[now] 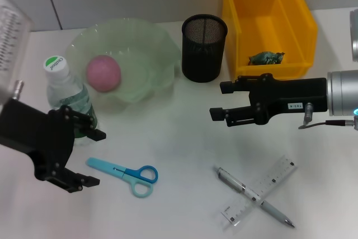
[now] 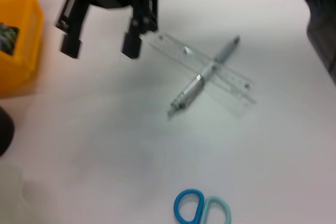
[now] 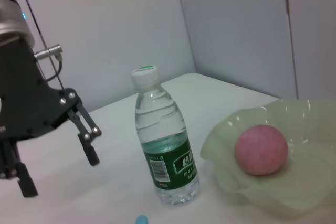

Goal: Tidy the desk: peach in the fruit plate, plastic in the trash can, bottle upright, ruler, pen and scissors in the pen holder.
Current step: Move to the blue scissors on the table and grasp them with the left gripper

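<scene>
A pink peach (image 1: 103, 73) lies in the pale green fruit plate (image 1: 156, 54). A clear water bottle (image 1: 67, 96) with a green label stands upright beside the plate. Blue scissors (image 1: 126, 173) lie at the front. A silver pen (image 1: 235, 183) lies across a clear ruler (image 1: 279, 173). Green plastic (image 1: 267, 57) lies in the yellow bin (image 1: 296, 32). The black mesh pen holder (image 1: 204, 48) looks empty. My left gripper (image 1: 95, 158) is open and empty, next to the bottle and above the scissors' blade end. My right gripper (image 1: 219, 101) is open and empty, right of the holder.
The left wrist view shows the right gripper (image 2: 100, 45), the pen (image 2: 191, 90), the ruler (image 2: 236, 82), the scissors' handles (image 2: 202, 208) and the bin (image 2: 18, 51). The right wrist view shows the bottle (image 3: 165, 145), the peach (image 3: 261, 149) and the left gripper (image 3: 60, 174).
</scene>
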